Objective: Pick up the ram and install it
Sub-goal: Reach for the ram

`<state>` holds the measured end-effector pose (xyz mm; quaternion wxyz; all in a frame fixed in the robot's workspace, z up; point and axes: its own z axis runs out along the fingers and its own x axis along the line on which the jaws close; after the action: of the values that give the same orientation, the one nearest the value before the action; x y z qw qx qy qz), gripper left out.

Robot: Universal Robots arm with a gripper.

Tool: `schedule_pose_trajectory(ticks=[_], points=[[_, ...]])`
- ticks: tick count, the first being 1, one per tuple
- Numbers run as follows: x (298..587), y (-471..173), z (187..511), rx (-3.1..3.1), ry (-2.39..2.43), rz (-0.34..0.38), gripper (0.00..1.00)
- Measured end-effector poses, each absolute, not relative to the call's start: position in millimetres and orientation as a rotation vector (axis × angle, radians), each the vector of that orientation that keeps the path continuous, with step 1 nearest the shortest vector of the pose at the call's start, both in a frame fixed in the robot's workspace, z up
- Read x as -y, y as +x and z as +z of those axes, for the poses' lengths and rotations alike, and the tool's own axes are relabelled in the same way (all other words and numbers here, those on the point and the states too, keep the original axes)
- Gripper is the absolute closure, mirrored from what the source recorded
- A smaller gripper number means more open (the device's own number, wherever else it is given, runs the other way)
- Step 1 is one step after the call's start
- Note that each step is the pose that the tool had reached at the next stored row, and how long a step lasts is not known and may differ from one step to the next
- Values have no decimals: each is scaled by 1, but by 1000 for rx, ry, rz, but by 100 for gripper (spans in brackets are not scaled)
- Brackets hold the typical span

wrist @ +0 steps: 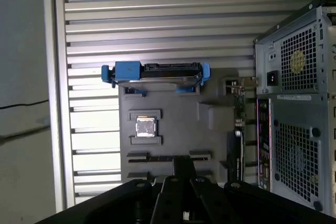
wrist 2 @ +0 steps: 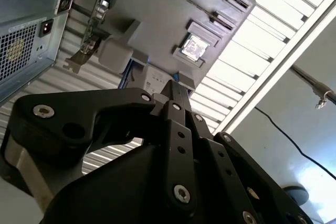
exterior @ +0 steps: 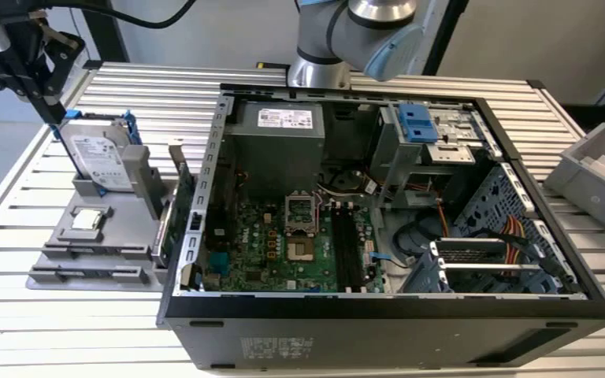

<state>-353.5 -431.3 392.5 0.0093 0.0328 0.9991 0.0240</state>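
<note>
Gripper [exterior: 56,134] seen at 10 o'clock in exterior view, above grey tray [exterior: 124,236]. Fingers [wrist: 179,169] pressed together, nothing held. Ram [wrist: 168,157] judged unpicked (dark strip in tray slot). Motherboard slots [exterior: 350,252] seen empty, so installation not yet done.

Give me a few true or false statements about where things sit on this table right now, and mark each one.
1. The computer case lies open, with its motherboard showing. True.
2. The hard drive sits inside the case. False: it stands on the grey fixture, to the exterior view's left of the case.
3. The gripper hangs over the fixture, outside the case. True.
4. The gripper holds the ram. False: the ram sits in the fixture, and the gripper above it is shut on nothing.
</note>
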Motion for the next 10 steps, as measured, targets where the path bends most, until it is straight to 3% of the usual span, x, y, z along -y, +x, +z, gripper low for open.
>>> schedule_pose_trajectory(ticks=[10], points=[[447, -355, 392, -3120, 102, 75, 100]])
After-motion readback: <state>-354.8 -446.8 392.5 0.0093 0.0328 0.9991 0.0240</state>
